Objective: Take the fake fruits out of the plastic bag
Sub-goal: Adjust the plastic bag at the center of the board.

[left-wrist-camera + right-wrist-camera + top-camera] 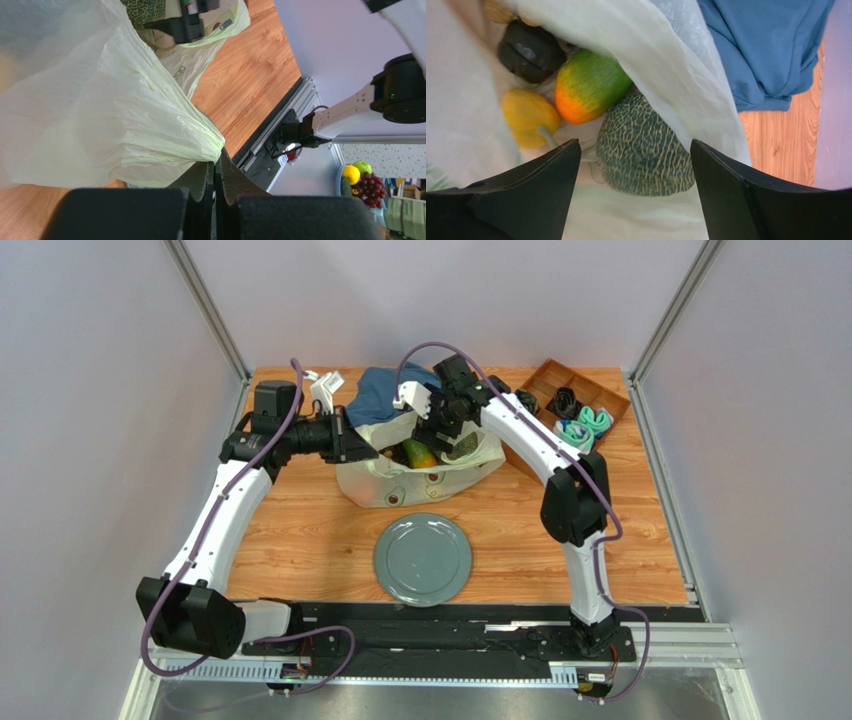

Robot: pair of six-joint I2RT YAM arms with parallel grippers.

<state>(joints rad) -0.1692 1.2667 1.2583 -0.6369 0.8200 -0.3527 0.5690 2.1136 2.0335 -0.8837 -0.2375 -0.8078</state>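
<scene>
Above centre in the top view, the bag (390, 485) lies with its edge pinched in the left gripper (216, 167), while the right gripper (634, 146) hangs spread over the melon (646, 155) inside; it should probably drop straight, straddling the melon without snagging film.

From above and behind the arm bases (590, 625) we look down over the whole surface (300, 530) toward the far wall (430, 290); from the left wrist we look, rolled sideways and very near, along the left pincer (215, 172) at the plastic bag (125, 125), the right arm (350, 112) beyond; from the right wrist we peer between the right pincer (635, 145) fingers straight into that bag, close upon the melon (646, 160); all three views share bag and melon.
</scene>
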